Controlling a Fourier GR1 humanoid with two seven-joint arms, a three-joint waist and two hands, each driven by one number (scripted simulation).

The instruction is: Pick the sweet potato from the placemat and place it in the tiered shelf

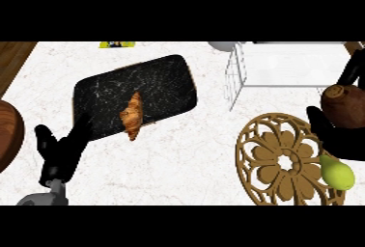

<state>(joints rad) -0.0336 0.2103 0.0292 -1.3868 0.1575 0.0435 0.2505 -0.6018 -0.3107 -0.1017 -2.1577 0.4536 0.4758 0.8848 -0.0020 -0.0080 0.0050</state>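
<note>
The brown sweet potato is at the view's right edge, off the black marbled placemat. My right hand is shut on it, with black fingers showing above and below it. It hangs just in front of the right part of the white wire tiered shelf, over the rim of a wooden trivet. A croissant lies on the placemat's near edge. My left hand rests open at the lower left, fingers up, by the placemat's near corner.
A green pear lies on the trivet's right side, directly below my right hand. A round wooden object shows at the left edge, and a small yellow-green item at the back.
</note>
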